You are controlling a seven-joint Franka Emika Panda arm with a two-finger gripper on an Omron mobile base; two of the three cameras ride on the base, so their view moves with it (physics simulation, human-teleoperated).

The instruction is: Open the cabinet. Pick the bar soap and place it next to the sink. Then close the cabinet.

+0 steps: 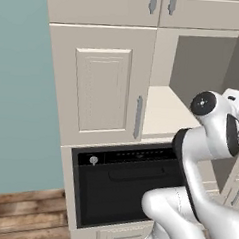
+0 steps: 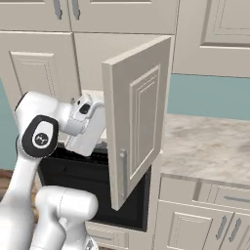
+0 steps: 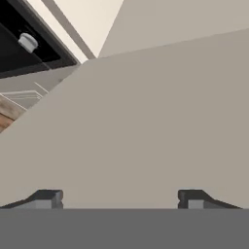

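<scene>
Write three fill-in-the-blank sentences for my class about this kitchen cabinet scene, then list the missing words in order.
1. The cabinet's right door stands ____.
2. Its left door is ____.
3. Below the cabinet sits a ____ oven.
4. The gripper's fingertips stand wide ____.

Missing words: open; shut; black; apart

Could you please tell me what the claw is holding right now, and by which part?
Nothing: the claw is open, facing the large cream cabinet's open door.
</scene>
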